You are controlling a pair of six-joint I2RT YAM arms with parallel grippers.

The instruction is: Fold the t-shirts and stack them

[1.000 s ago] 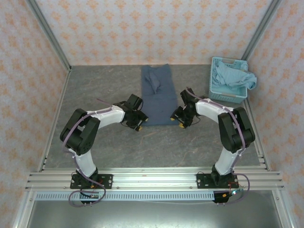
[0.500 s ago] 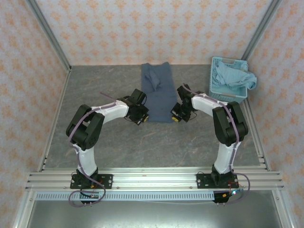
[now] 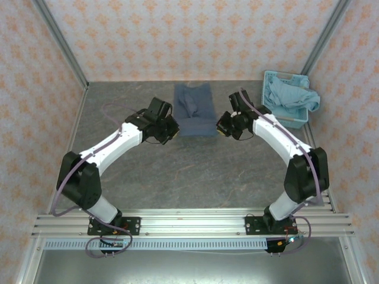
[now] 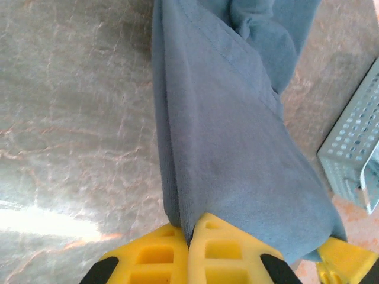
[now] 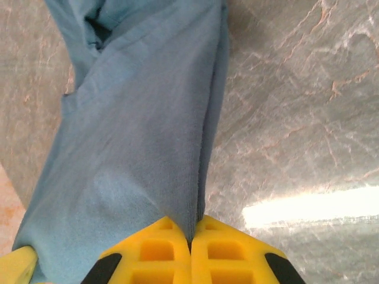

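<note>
The grey table [image 3: 195, 171] bore the dark slate-blue t-shirt [image 3: 194, 109] at its far middle. The basket [image 3: 284, 122] at far right held the aqua t-shirt [image 3: 290, 94]. The left gripper [image 4: 189, 236] and the right gripper [image 5: 190, 236] each pinched a near corner of the dark shirt, jaws clamped tight on cloth.
</note>
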